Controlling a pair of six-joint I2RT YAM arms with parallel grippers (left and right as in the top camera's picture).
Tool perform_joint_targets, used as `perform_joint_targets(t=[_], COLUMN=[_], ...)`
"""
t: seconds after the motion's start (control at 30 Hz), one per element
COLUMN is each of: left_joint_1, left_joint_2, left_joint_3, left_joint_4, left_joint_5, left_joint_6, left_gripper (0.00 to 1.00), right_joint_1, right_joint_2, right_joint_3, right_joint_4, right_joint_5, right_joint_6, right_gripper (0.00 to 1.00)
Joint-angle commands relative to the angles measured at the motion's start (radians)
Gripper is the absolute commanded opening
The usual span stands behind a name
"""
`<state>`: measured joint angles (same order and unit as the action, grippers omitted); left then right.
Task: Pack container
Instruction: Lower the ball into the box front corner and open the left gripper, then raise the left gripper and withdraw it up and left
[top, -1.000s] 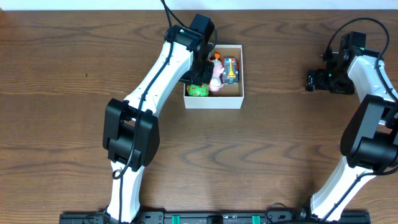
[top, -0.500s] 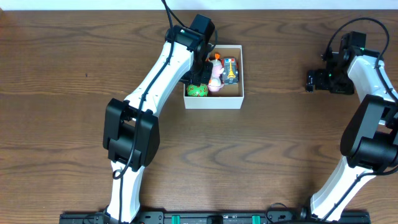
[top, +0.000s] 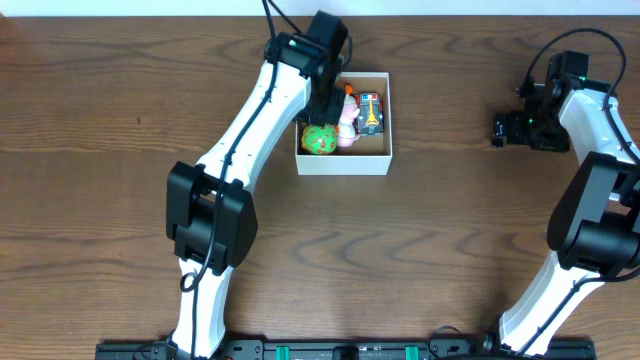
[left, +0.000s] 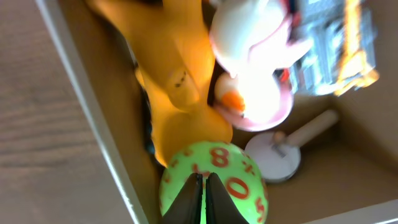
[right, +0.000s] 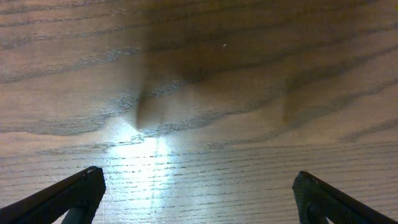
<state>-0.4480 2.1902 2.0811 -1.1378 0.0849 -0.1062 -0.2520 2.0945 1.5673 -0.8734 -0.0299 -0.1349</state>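
Observation:
The container (top: 345, 163), a white-walled box with a brown inside, sits at the far middle of the table and also shows in the left wrist view (left: 93, 118). It holds a green ball with red numbers (top: 319, 140) (left: 239, 186), an orange toy (left: 174, 81), a white and pink duck (left: 255, 56), a toy car (top: 371, 112) and a white disc with a stick (left: 277, 158). My left gripper (top: 323, 118) (left: 203, 182) is shut and empty, its tips just over the green ball. My right gripper (top: 500, 130) (right: 199, 180) is open and empty over bare table at the far right.
The wooden table (top: 450, 250) surrounds the box. The box's left wall (left: 81, 99) is close beside my left fingers.
My left wrist has shifted slightly toward the far edge, and the green ball shows more fully from above. The right arm has not moved.

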Motion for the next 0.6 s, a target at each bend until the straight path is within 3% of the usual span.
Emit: perform_joint_targets(t=[0.0,0.57], left_joint_1=[0.019,0.043], left_joint_2=[-0.021,-0.03], left_joint_3=[0.079,0.09], left_joint_4=[-0.006,-0.054], left_joint_5=[-0.022,0.043], left_joint_6=[0.008,-0.01], left_gripper=[0.06,0.06], right_joint_1=[0.006,0.006], right_joint_2=[-0.011,-0.011], right_joint_3=[-0.003,-0.003], right_joint_4=[-0.001,-0.001], right_joint_5=[-0.004,-0.004], right_joint_6=[0.007,0.007], right_gripper=[0.99,0.99])
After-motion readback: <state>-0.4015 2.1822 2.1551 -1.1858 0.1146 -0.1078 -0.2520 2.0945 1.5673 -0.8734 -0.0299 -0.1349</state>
